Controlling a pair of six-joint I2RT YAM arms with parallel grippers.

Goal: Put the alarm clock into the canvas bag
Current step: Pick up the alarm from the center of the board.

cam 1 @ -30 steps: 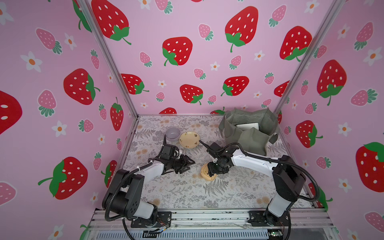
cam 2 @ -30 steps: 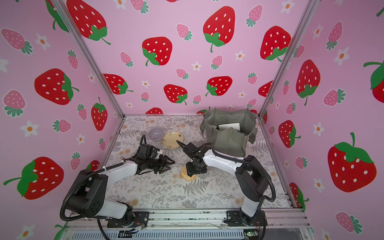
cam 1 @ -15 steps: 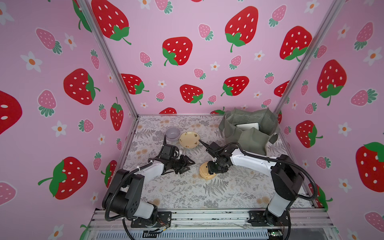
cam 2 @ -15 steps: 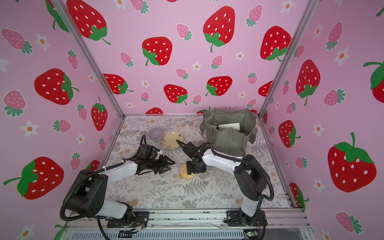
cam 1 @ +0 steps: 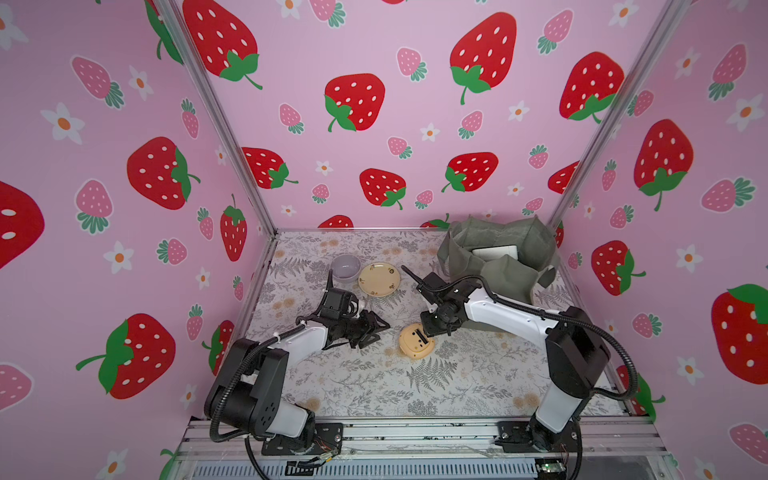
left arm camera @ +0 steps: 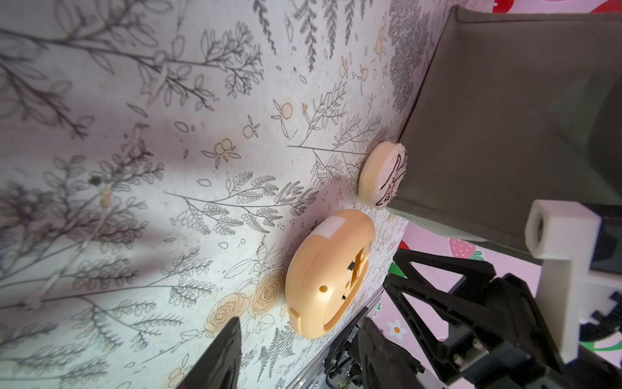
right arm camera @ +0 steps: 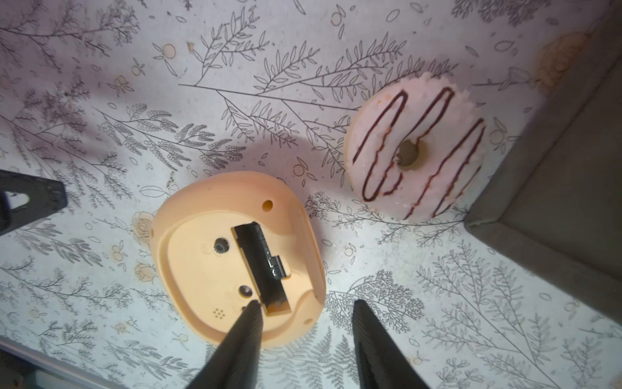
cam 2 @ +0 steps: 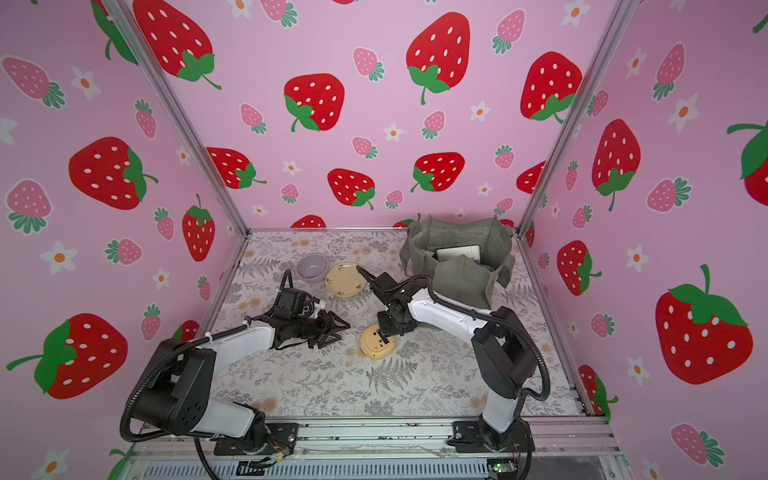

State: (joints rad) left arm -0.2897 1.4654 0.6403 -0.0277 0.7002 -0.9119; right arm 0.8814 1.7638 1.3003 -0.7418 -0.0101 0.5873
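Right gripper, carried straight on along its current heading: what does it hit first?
Most likely the round peach plastic alarm clock, lying back-up. The right gripper straddles its rim: one of the fingers over the recessed back, one outside. Gap to it unclear.

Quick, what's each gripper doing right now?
Left gripper: open, holding nothing.
Right gripper: open, jaws straddling the rim of the alarm clock, not clamped.

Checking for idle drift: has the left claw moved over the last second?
No. In a top view the left claw sits in the same spot, at the same gap from the yellow plate.
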